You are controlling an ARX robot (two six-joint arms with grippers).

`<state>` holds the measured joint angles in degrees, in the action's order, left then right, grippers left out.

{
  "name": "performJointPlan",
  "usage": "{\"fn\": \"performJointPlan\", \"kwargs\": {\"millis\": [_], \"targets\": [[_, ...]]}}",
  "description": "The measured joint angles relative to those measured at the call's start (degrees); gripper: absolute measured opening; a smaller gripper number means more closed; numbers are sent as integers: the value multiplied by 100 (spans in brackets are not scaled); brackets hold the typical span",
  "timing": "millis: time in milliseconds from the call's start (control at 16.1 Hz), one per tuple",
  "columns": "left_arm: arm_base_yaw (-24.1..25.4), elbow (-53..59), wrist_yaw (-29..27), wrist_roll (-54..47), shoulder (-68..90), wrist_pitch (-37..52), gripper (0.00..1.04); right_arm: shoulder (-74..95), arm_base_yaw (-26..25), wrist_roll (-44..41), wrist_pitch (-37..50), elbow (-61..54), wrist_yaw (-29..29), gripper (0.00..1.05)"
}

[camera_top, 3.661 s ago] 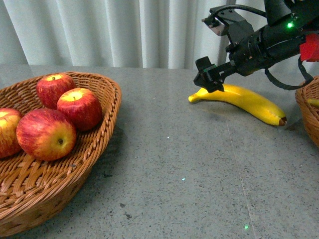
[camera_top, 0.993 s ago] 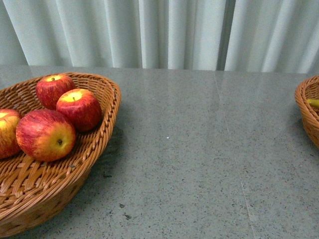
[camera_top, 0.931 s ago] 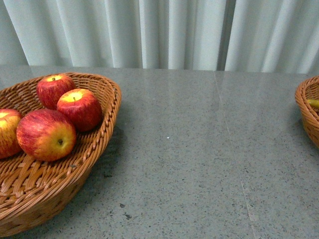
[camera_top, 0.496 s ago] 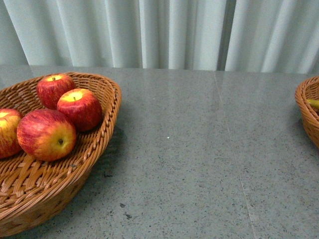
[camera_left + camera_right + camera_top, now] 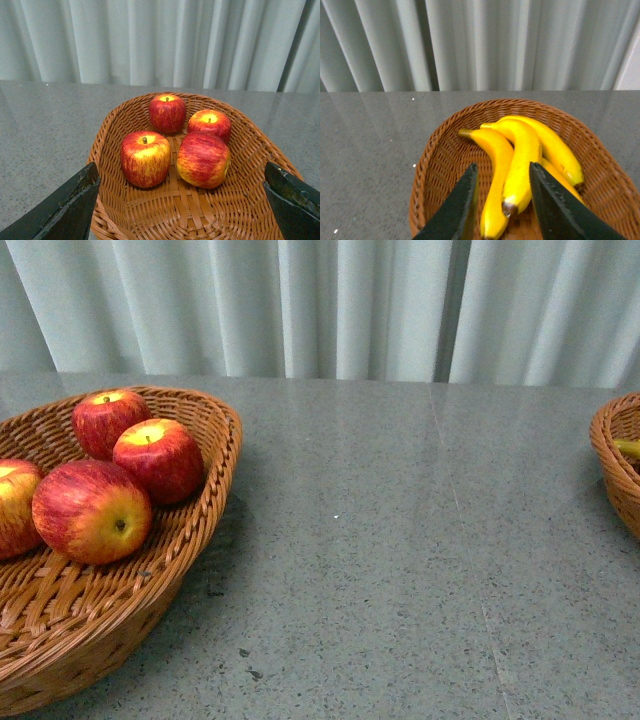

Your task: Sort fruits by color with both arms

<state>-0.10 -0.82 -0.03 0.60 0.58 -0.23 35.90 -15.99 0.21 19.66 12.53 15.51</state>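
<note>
Grey speckled stone tabletop (image 5: 400,560) backed by pale pleated curtains (image 5: 330,305), a wicker basket at each end: the left basket (image 5: 240,150) holds four red-yellow apples (image 5: 203,160) bunched mid-basket, the right basket (image 5: 437,165) holds the yellow bananas (image 5: 522,155) lying lengthwise side by side, so colours look fully separated and the sort reads as done, with no loose fruit on the table between. Left gripper (image 5: 182,210) hovers over the apple basket, jaws spread wide, holding nothing; right gripper (image 5: 502,210) hangs above the bananas, jaws parted, not pinching any, apparently just clear of them. No brands, labels or writing readable anywhere.
</note>
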Motion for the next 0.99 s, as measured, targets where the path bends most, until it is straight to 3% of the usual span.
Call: {"fn": "performJointPlan", "kwargs": {"millis": [186,372,496,993], "targets": [[0,0,0,0,0,0,98,-1038,529,-4,-120,-487,-437,2],[0,0,2,0,0,0,98,-1471,881,-17,-378,-787,-820,2],[0,0,-2,0,0,0,98,-1792,1576,-22,-529,-894,-1453,2],[0,0,2,0,0,0,98,-2599,1598,-22,-955,-1182,-1550,2]]}}
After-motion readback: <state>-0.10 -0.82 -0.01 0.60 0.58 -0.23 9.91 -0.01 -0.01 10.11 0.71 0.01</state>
